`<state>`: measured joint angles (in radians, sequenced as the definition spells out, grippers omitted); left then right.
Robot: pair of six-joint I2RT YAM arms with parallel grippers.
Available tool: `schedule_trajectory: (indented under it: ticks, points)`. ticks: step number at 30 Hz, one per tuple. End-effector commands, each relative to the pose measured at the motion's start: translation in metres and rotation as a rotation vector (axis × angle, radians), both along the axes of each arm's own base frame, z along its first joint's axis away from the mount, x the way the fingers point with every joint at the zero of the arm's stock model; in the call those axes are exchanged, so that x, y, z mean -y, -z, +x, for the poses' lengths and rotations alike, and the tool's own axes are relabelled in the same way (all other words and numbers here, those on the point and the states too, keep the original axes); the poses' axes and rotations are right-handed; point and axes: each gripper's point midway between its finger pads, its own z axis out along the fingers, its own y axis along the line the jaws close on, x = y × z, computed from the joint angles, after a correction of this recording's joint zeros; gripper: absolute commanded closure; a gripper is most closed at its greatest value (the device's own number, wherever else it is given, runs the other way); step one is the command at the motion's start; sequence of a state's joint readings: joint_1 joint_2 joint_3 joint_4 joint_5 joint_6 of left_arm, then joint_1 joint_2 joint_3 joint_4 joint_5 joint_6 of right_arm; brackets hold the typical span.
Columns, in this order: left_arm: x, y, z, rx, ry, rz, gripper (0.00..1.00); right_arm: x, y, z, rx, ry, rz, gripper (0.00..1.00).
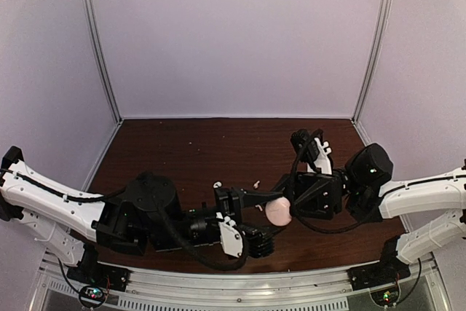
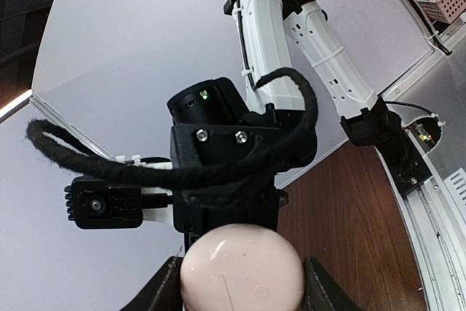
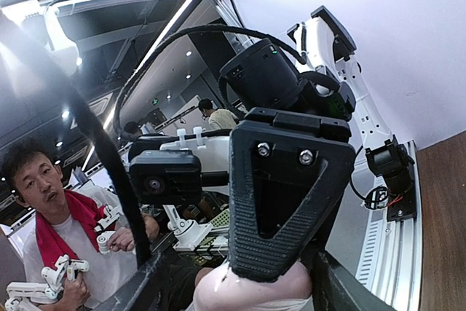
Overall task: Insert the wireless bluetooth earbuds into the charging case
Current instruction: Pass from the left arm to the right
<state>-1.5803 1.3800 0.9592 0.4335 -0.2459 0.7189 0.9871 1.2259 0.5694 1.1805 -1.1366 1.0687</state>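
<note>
Over the dark brown wooden counter (image 1: 167, 151) both arms reach inward to a pale pink oval case (image 1: 278, 211). Left hand (image 2: 242, 298) clamps it; for the right hand (image 3: 251, 293) I cannot tell. Tiny white plastic earbuds (image 1: 217, 184) (image 1: 256, 183) lie left of the case.

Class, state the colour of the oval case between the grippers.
Pale pinkish white; the case shows best in the left wrist view.

The charging case (image 2: 242, 267), lower centre, is showing smooth, faintly glossy pale plastic; a fuzzy cloth-braided cable (image 2: 131, 172) is looping above it; the table (image 1: 182, 158) is gleaming as dark polished wood.
</note>
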Motion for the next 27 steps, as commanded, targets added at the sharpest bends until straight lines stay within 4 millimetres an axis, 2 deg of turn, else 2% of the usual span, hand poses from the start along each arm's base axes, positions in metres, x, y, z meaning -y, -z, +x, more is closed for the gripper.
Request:
schedule_trajectory:
  ticks: [1,18,27]
  points:
    - [-0.004,-0.020,-0.001,0.022,0.003,-0.081,0.60,0.010,-0.023,-0.015,0.058,-0.062,0.085,0.35]
    - [-0.001,-0.014,0.003,0.043,-0.010,-0.069,0.60,0.002,-0.017,-0.018,0.064,-0.076,0.055,0.43]
    - [-0.003,-0.010,0.010,0.025,-0.032,-0.068,0.57,-0.001,-0.015,-0.016,0.073,-0.057,0.042,0.58]
